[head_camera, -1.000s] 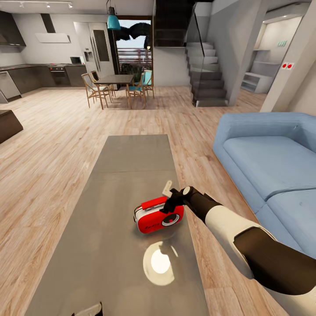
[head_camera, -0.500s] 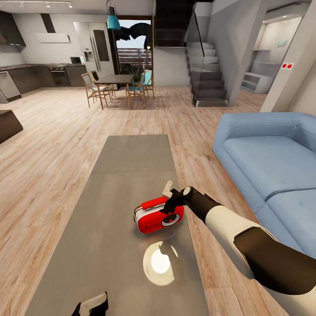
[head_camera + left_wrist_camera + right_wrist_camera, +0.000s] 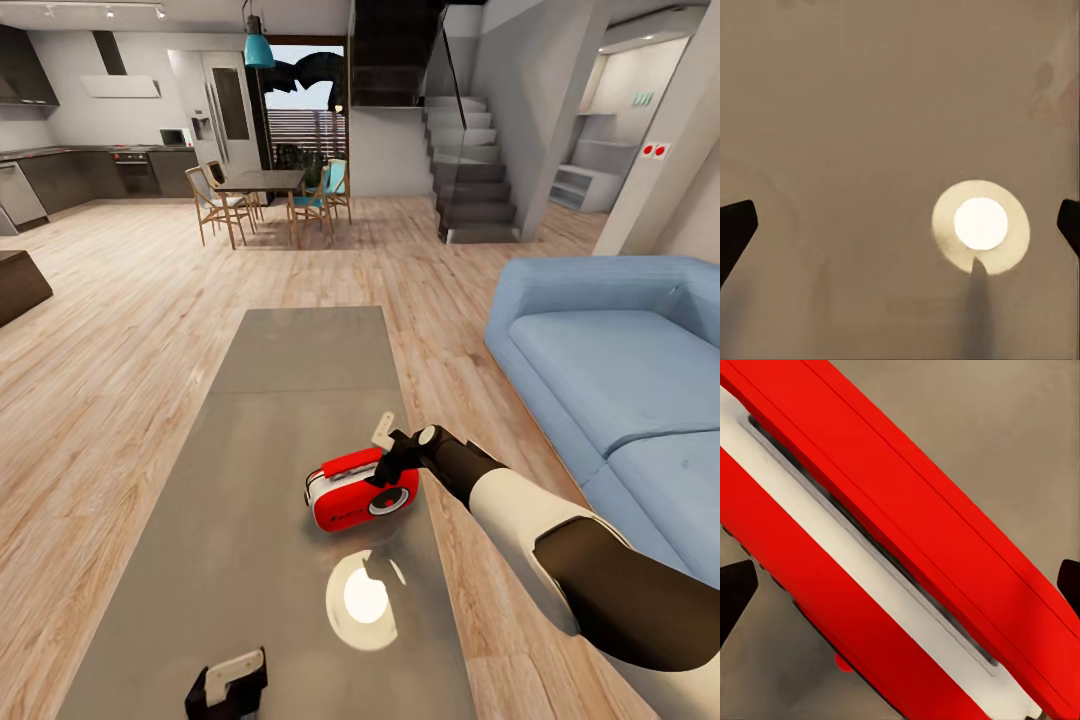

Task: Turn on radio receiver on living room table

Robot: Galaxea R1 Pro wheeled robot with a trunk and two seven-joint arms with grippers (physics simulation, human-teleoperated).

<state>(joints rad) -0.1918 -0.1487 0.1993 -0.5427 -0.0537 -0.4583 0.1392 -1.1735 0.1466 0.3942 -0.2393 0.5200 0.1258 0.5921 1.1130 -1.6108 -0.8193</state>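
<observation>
Right hand (image 3: 385,452) set down on top of the radio receiver (image 3: 362,490), at its handle; fingers wide apart in the right wrist view, dark tips at both picture edges with the red body between them, not clamped. Left hand (image 3: 228,683) low over the near end of the bench (image 3: 290,370), fingers spread wide in the left wrist view, holding nothing.

One radio receiver: red rounded body, white side band, red top handle, round dial on its front face. Standing upright on the glossy grey bench top, close to the right long edge, toward the near half. Round bright lamp reflection (image 3: 363,598) on the top just nearside of it.

One bench. One blue sofa (image 3: 620,370) beyond the right edge, on wood plank floor (image 3: 120,340).
</observation>
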